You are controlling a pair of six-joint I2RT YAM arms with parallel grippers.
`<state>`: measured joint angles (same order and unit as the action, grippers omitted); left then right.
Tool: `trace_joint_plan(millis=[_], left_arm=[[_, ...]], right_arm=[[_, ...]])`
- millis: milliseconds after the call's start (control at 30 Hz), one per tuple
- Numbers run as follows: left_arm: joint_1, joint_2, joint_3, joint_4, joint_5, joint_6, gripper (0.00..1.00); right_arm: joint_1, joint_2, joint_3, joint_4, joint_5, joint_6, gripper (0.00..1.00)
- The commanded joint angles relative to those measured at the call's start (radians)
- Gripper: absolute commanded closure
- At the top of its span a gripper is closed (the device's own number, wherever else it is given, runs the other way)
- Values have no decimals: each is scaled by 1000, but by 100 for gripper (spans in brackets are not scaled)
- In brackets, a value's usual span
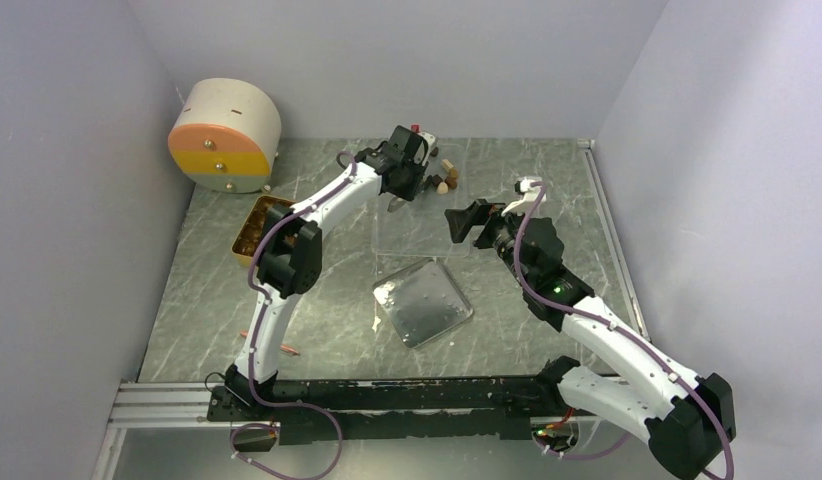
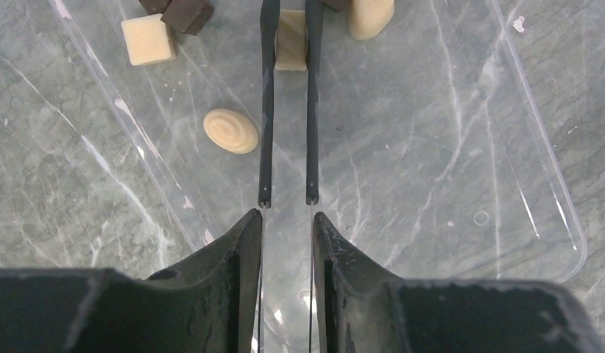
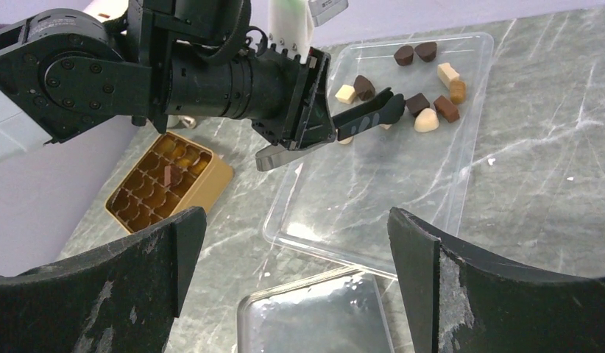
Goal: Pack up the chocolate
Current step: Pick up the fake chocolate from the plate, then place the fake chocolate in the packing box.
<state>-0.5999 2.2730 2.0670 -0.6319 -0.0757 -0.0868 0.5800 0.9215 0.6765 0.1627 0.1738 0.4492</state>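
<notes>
**Left jaws:** drawn narrow, their fingers flanking a cream chocolate block and apparently touching both its sides. Firmness of the hold cannot be verified. The block's long axis runs along the fingers, so the jaws bear on its short width.

**Location:** the block is at the far end of the clear tray, among the loose chocolate. A cream swirled oval lies just left of the fingers. A cream cube and a dark block lie beyond it. None of these touches the fingers.

**Right jaws:** spread wide and empty at the tray's right edge, apart from the pieces.

**Destination:** the golden compartment box lies off the tray's left side, beside the left arm. One brown piece is visible in it.

**Judgement:** the coming move is a lift and a carry leftward off the tray to the box. The left arm is the better placed.
</notes>
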Motion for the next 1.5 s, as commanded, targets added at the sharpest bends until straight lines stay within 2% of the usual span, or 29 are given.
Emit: trace_joint_plan(millis=[0,433,700,900,1267,1467], left_arm=[[-1,-44,16,15,6,16,68],[-1,-136,9,-64,-18,-24,73],[3,-216,-36,-154,-106,-94,74],[16,-343,-148,-180,-159,-135,74],[76,-547,-320,-210,-164,-189,76],[131,-637,-370,-249,-200,-211,77]], right_arm=[[-2,-17,-5,13,21,6,0],[-1,-35,-24,14,25,16,0],[-2,-50,-41,11,11,23,0],[-1,-70,-51,3,11,10,0],[-2,-115,-73,-9,-1,12,0],[-2,-123,-75,-11,-25,20,0]])
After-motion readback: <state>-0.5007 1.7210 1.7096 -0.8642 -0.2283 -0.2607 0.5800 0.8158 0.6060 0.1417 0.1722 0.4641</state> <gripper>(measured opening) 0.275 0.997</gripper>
